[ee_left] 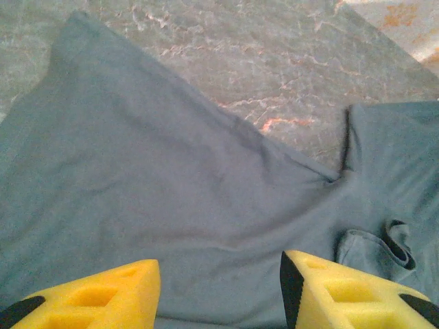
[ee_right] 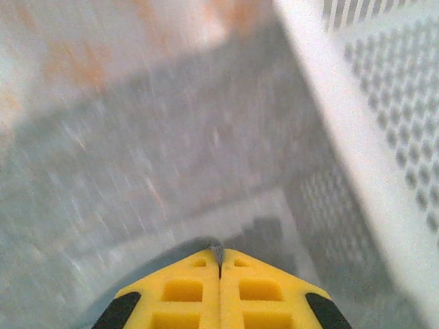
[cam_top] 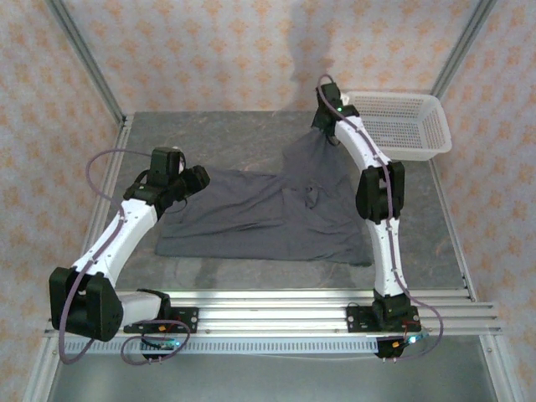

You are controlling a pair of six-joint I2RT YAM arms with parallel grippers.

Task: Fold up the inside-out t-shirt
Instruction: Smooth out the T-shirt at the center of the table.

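Lying spread across the middle of the grey, marble-veined counter (cam_top: 209, 138), the plain dark slate-grey short-sleeved t-shirt (cam_top: 251, 222) of thin soft cloth rests mostly flat, its long lower edge parallel to the near side. Its far right part is drawn up off the surface into a peak, with soft creases gathered below. The right tool (cam_top: 322, 126) sits at the top of that peak. Its yellow fingers (ee_right: 185, 291) are clenched together on a small pinch of the grey cloth, which shows just at their tips in the right wrist view. The left tool (cam_top: 194, 179) hangs over the shirt's far left corner, released and holding nothing. In the left wrist view its yellow fingers (ee_left: 103, 295) are spread apart and the cloth lies smooth beneath them, with a small folded-over flap at the right.

Near the raised cloth, at the far right corner of the counter, stands a white perforated plastic basket (cam_top: 402, 126), rectangular in shape. Bare counter shows beyond the shirt, dull grey with pale and rusty veins. Silver metal posts (cam_top: 84, 59) rise from the far corners. Behind them the walls (cam_top: 209, 50) carry pale peach paper with a repeated orange floral motif. A ribbed aluminium rail (cam_top: 276, 308) along the near edge carries both white-and-black arms.
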